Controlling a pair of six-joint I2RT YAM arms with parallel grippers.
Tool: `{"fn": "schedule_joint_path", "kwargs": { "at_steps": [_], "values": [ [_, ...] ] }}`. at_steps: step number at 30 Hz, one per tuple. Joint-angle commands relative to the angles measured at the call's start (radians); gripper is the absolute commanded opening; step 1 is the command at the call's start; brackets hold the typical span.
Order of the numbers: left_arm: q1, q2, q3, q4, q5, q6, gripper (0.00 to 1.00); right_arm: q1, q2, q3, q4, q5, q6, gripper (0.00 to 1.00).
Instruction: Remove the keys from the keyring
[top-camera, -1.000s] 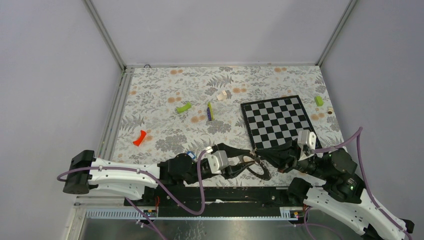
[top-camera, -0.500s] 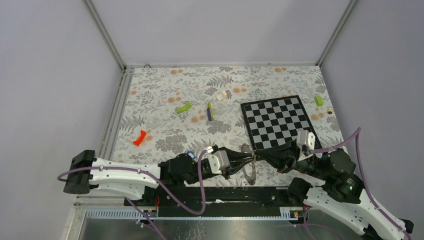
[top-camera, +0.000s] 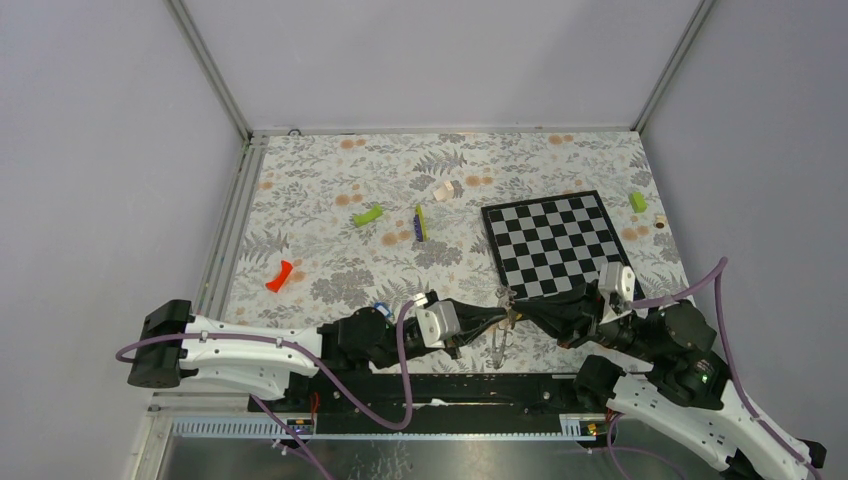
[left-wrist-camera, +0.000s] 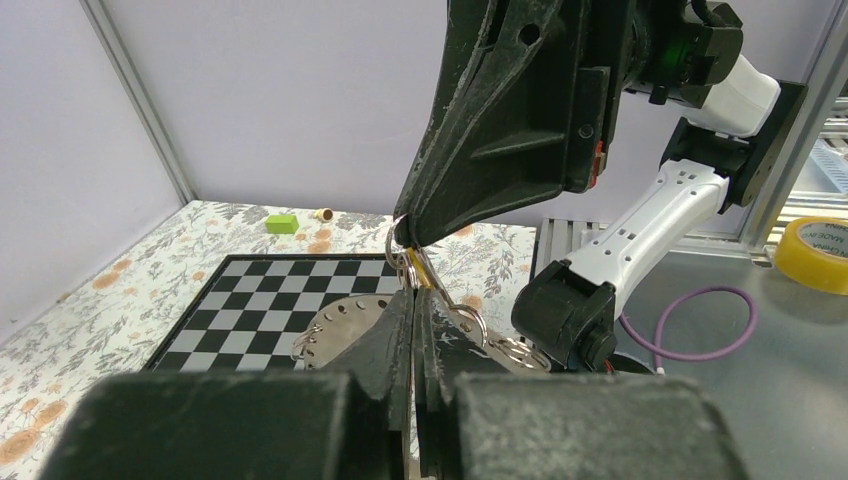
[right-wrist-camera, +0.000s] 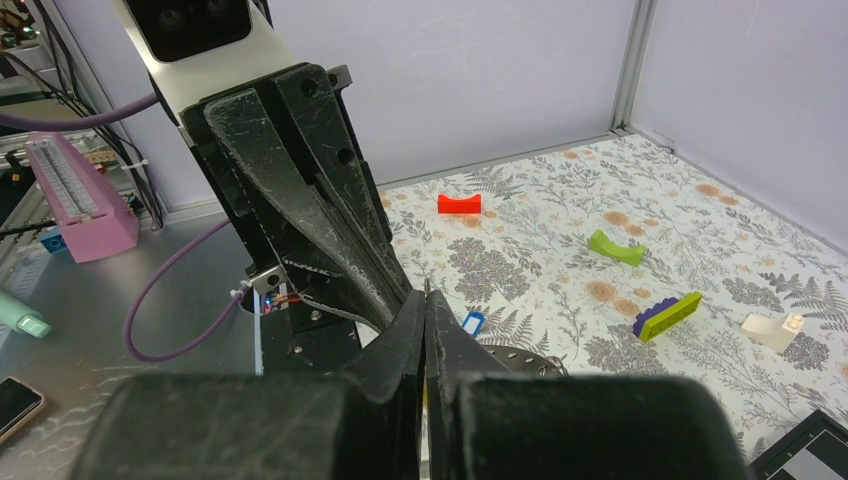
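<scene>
Left claw (top-camera: 503, 316) and right claw (top-camera: 516, 313) meet tip to tip

At six o'clock on the surface (top-camera: 330, 190), we see both pressed together where the keys (left-wrist-camera: 432, 283) bunch atop the keyring (top-camera: 499, 342), edge-on beneath them; which piece each pinches we cannot tell. A blue-tagged key (top-camera: 381, 309) lies at the ring's nine o'clock.

1. No word, number, brand or sign can be read in any view.
2. The pink wedge-shaped case (right-wrist-camera: 78, 190) off the table's edge carries a strip of fine scale marks, too small to read.
</scene>
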Motion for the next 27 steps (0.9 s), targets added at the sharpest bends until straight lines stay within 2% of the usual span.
{"fn": "schedule_joint_path", "kwargs": {
  "at_steps": [1,8,14,21,27],
  "values": [
    [0.001,0.002,0.046,0.07,0.004,0.004,0.0,-0.003,-0.018,0.004,0.064,0.004,0.011,0.0],
    [0.001,-0.018,0.036,0.07,-0.009,0.014,0.0,-0.003,-0.054,-0.009,0.035,0.074,0.028,0.0],
    [0.002,-0.037,0.025,0.073,-0.023,0.041,0.0,-0.003,-0.107,-0.057,0.036,0.184,0.126,0.0],
    [0.001,-0.044,0.023,0.069,-0.025,0.052,0.0,-0.003,-0.153,-0.115,0.058,0.182,0.235,0.0],
    [0.001,-0.05,0.017,0.069,-0.021,0.052,0.0,-0.003,-0.144,-0.125,0.044,0.174,0.266,0.0]
  ]
}}
